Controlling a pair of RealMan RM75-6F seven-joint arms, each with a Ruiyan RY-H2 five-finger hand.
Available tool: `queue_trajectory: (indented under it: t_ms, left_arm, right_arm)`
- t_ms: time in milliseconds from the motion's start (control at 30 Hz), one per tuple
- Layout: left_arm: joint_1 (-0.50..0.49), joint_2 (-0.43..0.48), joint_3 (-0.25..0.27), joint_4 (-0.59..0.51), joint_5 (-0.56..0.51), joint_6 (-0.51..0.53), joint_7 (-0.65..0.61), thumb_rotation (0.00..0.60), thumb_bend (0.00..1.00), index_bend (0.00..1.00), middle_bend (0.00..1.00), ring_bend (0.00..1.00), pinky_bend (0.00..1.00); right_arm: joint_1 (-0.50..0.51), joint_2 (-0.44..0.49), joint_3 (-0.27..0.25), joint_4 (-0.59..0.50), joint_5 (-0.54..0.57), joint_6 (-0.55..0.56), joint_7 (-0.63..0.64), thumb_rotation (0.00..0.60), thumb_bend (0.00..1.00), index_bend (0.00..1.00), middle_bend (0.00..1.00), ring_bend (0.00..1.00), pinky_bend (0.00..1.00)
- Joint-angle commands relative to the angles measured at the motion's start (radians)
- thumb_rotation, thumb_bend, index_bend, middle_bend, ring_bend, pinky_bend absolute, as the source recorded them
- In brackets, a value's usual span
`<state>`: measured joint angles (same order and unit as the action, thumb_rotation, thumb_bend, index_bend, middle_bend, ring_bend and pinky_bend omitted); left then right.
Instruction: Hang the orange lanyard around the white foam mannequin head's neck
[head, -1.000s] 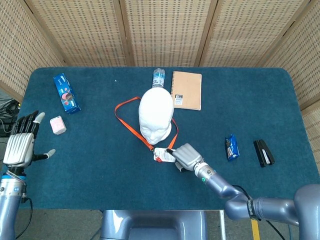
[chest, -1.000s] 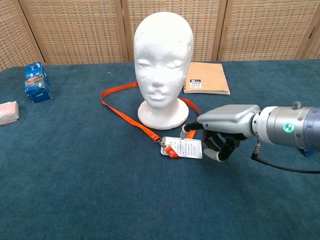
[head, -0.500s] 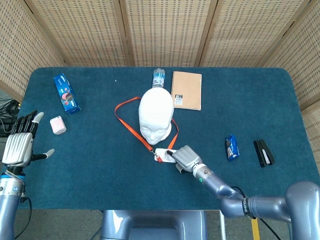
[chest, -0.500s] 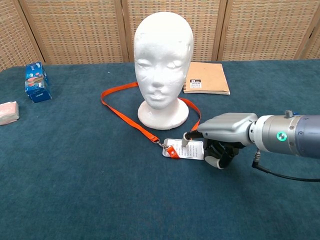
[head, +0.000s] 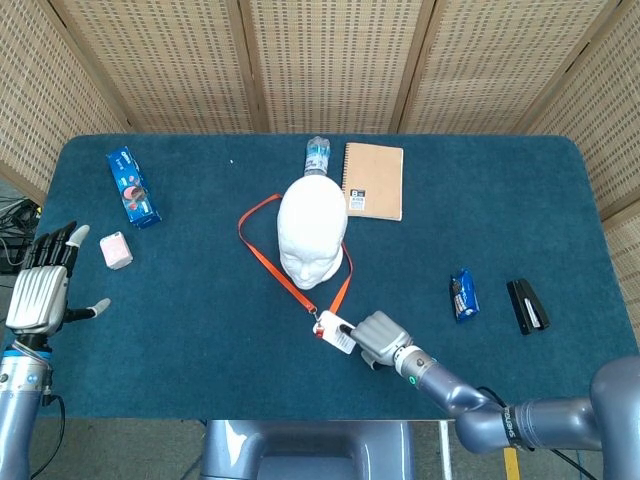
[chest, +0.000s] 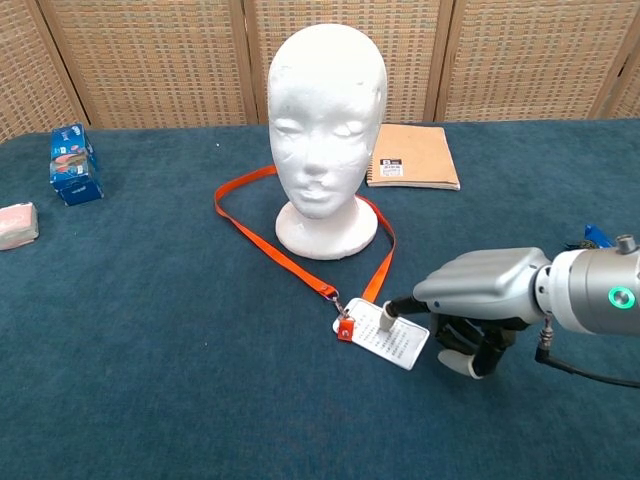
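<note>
Right hand (chest: 478, 300) low over the table (chest: 150, 380), near the front edge, fingers curled under. One extended fingertip (chest: 386, 312) presses on the white badge card (chest: 390, 340); in the chest view the card lies flat on the cloth, so I read it as pressed, not grasped, thumb beside it without touching. Head view agrees: right hand (head: 378, 338) against the card (head: 337, 332).

From the card a small clip joins the orange lanyard (chest: 290, 255). The strap runs in a V up both sides of the white foam mannequin head (chest: 325, 120), lying flat on the table around its base and passing behind it. It loops the foot of the head, not the neck.

Step, as I judge it: sliding the badge toward the front edge to draw the lanyard straight. Next move calls for sliding the badge further to the front, then letting it go, with the strap left around the base.

Left hand (head: 40, 285) far off at the table's left edge, fingers spread, holding nothing.
</note>
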<state>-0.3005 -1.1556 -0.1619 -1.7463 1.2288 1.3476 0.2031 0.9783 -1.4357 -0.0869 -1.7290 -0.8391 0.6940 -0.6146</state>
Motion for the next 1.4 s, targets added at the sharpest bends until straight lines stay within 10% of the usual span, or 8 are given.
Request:
queue_trajectory:
  t_ms: [33,500,833,1233,1400]
  left_arm:
    - [0.000,0.000,0.000,0.000,0.000,0.001,0.001,0.600,0.00,0.00,0.00,0.00,0.00]
    - [0.003,-0.002,0.000,-0.001,0.002,0.002,0.006,0.600,0.00,0.00,0.00,0.00,0.00]
    - [0.004,-0.004,0.002,-0.001,0.005,0.003,0.010,0.600,0.00,0.00,0.00,0.00,0.00]
    - [0.033,0.004,0.027,-0.005,0.059,0.042,-0.004,0.600,0.00,0.00,0.00,0.00,0.00]
    - [0.067,0.008,0.050,0.000,0.110,0.092,-0.027,0.600,0.00,0.00,0.00,0.00,0.00]
  right_arm:
    - [0.009,0.025,-0.031,-0.046,-0.019,-0.008,-0.018,0.600,0.74,0.26,0.75,0.63,0.77]
    - [-0.011,0.090,-0.119,-0.156,-0.199,-0.007,-0.010,0.600,0.74,0.27,0.75,0.63,0.77]
    - [-0.055,0.177,-0.073,-0.220,-0.359,0.064,0.115,0.600,0.74,0.28,0.75,0.63,0.77]
    - [-0.283,0.346,-0.074,-0.038,-0.858,0.544,0.423,0.600,0.73,0.31,0.73,0.60,0.76]
    - [-0.442,0.341,-0.032,0.103,-0.814,0.784,0.501,0.600,0.61,0.19,0.36,0.22,0.32]
